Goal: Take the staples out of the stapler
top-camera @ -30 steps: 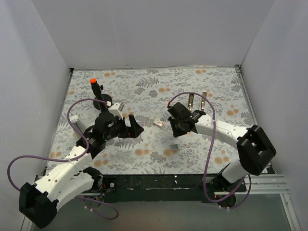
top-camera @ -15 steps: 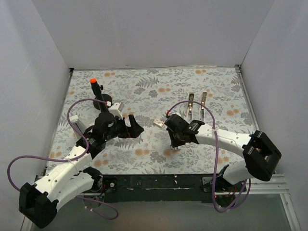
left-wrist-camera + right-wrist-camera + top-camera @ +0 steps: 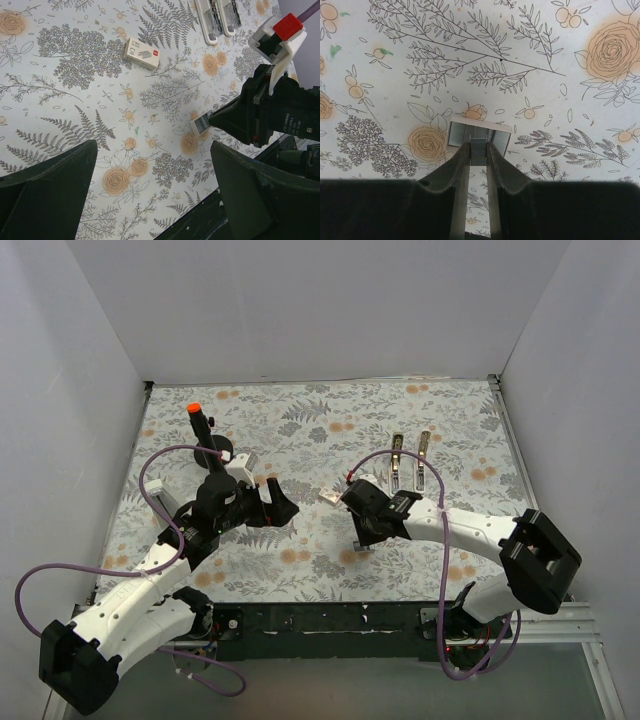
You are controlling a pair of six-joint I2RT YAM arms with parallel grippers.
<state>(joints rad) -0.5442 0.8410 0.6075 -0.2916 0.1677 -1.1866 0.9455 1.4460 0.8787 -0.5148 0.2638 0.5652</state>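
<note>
The stapler [image 3: 410, 460] lies opened as two narrow silvery arms at the back right of the mat, and its ends show at the top of the left wrist view [image 3: 219, 14]. My right gripper [image 3: 363, 537] is shut on a short silvery strip of staples [image 3: 478, 150]. It holds the strip at the mouth of a small open white box [image 3: 457, 134] with more staples inside. That box also shows in the left wrist view [image 3: 200, 125]. My left gripper [image 3: 283, 508] is open and empty above the mat, left of the box [image 3: 150, 195].
A small white-pink block [image 3: 329, 497] lies mid-mat, also in the left wrist view [image 3: 142, 53]. A black post with an orange cap [image 3: 200, 425] stands at the back left. White walls enclose the floral mat; a black rail [image 3: 330, 620] runs along its near edge.
My right gripper has moved from beside the stapler toward the near side, to the small white box. The left arm has not moved.
</note>
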